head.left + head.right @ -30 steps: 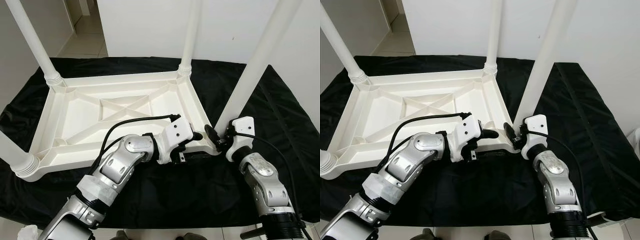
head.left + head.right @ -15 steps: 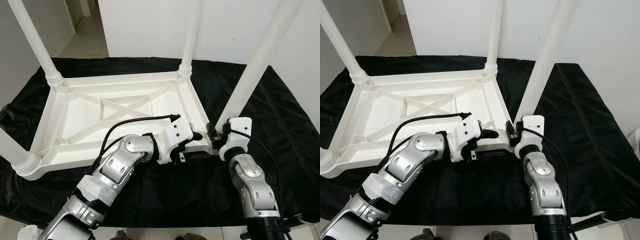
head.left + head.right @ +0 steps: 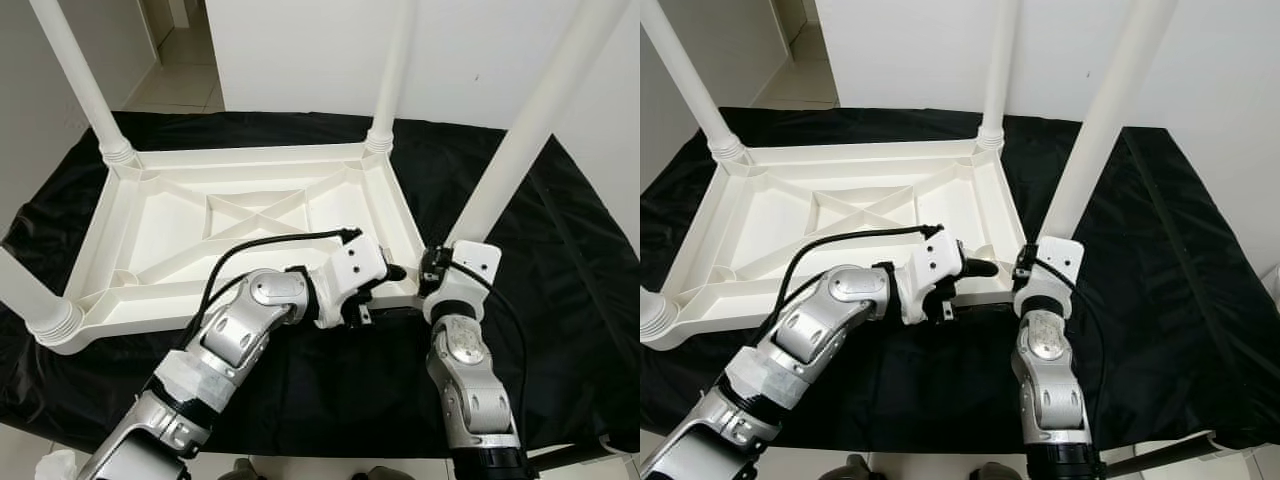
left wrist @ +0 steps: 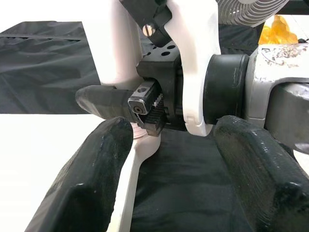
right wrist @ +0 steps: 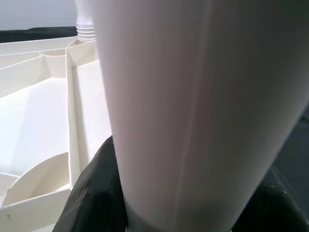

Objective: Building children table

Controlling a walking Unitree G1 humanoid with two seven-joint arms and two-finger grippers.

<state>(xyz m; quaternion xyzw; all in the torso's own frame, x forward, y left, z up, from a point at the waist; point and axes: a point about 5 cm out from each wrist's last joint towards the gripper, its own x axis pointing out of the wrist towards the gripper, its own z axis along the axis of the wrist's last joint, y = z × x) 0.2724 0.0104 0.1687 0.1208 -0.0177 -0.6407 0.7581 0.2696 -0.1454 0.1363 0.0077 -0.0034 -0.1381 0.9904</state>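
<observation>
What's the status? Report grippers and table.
Right gripper clamps white plastic table leg at base. Left gripper open, straddling upturned white tabletop's near rim. Nothing obstructing.

Home room, white walls (image 3: pixel 300 50), tiled floor (image 3: pixel 190 75), black cloth (image 3: pixel 560 280)

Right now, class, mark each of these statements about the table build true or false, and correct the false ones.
1. The tabletop lies upside down on a black cloth. True.
2. The right hand is at the base of the near right leg. True.
3. The left hand is at the far left leg. False: it is at the tabletop's near right corner, by the right hand.
4. The cloth is white. False: it is black.
5. No legs stand on the tabletop. False: legs stand up from its corners.
</observation>
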